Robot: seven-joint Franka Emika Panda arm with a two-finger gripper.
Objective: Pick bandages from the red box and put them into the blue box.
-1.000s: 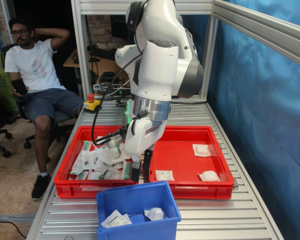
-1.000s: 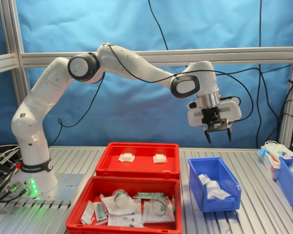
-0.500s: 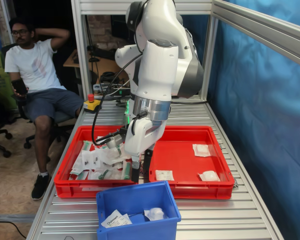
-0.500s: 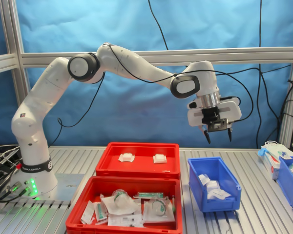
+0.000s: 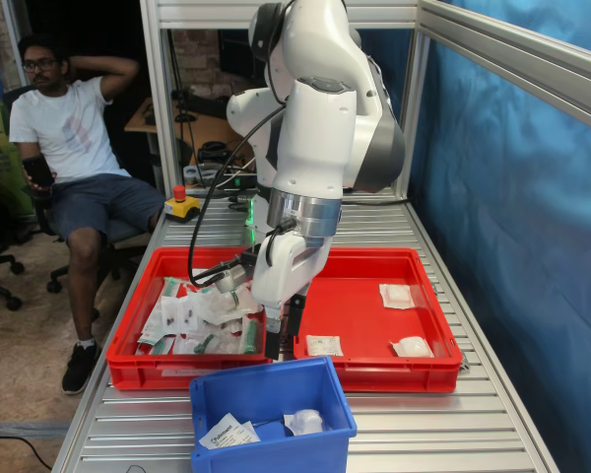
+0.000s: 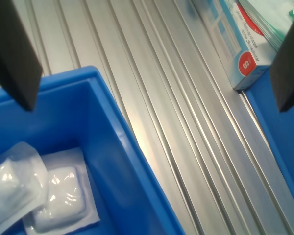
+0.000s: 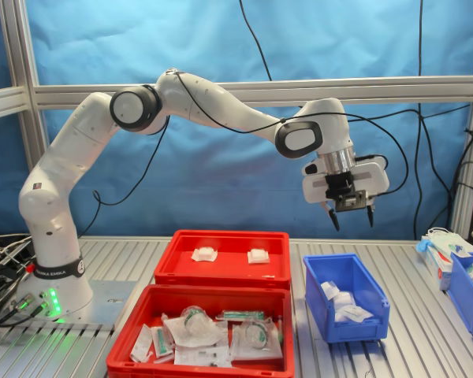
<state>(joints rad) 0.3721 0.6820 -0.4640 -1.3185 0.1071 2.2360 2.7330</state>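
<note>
A few bandages lie in the blue box (image 7: pixel 345 331) on ribbed aluminium; gripper (image 7: pixel 350 217) gapes empty.

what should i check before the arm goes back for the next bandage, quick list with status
1. Gripper empty: ok, fingers apart with nothing between them in the wrist view.
2. Gripper clear of the blue box: ok, it hangs well above the rim in the second exterior view.
3. Earlier bandages inside the blue box: ok, white pouches lie on its floor.
4. Bandages left in the red box: ok, three pouches show, one near the front rim.
5. Path to the red box: cannot tell for sure; no obstacle shows.
6. Person outside the cell: ok, seated beyond the frame.
</note>
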